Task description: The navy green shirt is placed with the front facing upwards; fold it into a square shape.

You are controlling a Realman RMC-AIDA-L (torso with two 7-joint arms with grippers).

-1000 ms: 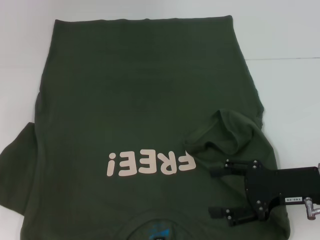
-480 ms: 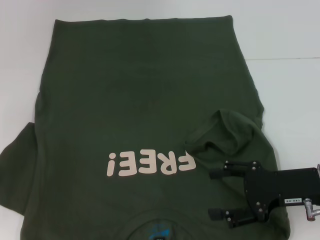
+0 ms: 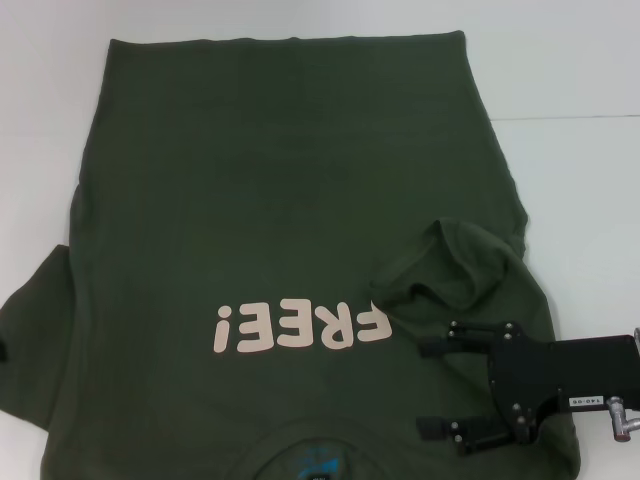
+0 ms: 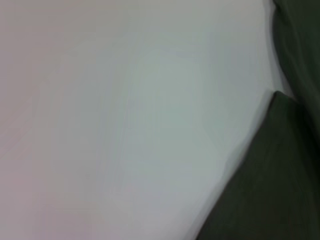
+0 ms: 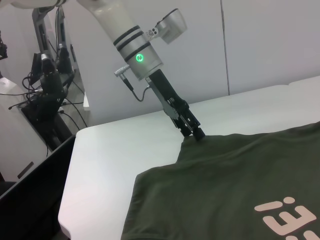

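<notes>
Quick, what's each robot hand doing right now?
Left end effector: open at the navy green shirt sleeve's edge.
Right end effector: open over the folded-in sleeve.

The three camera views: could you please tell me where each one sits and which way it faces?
Head view: above, looking down at the shirt on the white table; right gripper shows.
Left wrist view: close over the table, a shirt edge in frame; no fingers show.
Right wrist view: low, looking across the shirt at the left gripper.
Shared: the shirt.

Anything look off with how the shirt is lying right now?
Yes: the navy green shirt lies mostly flat, but its sleeve by the right gripper is bunched into a raised hump covering the last letter's edge.
</notes>
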